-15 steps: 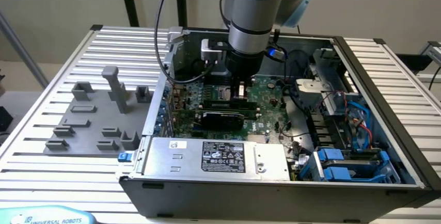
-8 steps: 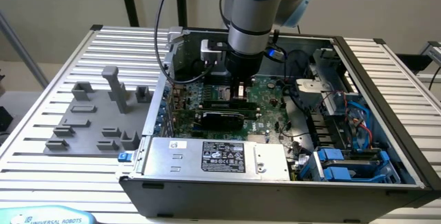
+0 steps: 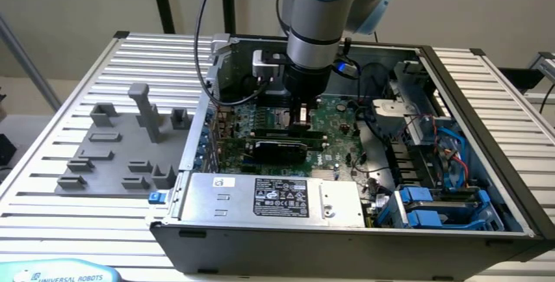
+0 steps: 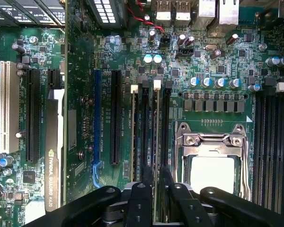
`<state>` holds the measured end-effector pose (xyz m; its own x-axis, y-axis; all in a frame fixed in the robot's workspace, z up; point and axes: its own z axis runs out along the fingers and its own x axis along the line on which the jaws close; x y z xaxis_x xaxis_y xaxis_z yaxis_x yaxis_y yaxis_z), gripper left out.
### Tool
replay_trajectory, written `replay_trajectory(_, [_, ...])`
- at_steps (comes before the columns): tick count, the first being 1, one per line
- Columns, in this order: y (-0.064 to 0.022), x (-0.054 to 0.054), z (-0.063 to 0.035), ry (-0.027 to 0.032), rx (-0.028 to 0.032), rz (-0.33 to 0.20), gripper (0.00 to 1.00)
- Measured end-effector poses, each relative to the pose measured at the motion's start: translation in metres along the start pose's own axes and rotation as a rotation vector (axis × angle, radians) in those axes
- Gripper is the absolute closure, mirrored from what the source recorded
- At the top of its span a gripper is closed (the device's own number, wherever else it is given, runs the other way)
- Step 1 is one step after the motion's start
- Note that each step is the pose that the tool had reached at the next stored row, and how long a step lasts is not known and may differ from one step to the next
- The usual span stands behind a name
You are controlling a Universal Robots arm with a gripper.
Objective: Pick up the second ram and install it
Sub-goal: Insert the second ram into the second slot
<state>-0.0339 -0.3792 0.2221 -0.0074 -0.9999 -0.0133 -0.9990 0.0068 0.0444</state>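
One gripper (image 4: 154, 182) low over the motherboard (image 4: 217, 61), fingertips straddling the second ram (image 4: 154, 127), which stands on edge in a memory slot beside the processor socket (image 4: 210, 156). Jaws parted slightly around it; whether they grip cannot be told. Seating looks near complete, latching unconfirmed. Legible: "NVIDIA QUADRO" on graphics card (image 4: 54, 156).

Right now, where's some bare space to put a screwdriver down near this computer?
Free: the slatted table on the exterior view's right of the computer case, and the strip beside the grey fixture tray. Crowded: inside the case around the gripper.
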Motion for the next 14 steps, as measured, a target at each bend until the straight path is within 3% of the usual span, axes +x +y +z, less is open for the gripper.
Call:
replay_trajectory(9, [0.001, 0.0, -0.0225, 0.0, -0.0001, 0.0, 0.78])
replay_trajectory(11, [0.0011, 0.0, -0.0245, -0.0001, 0.0, 0.0, 0.87])
replay_trajectory(14, [0.0011, 0.0, -0.0245, -0.0004, 0.0001, 0.0, 0.89])
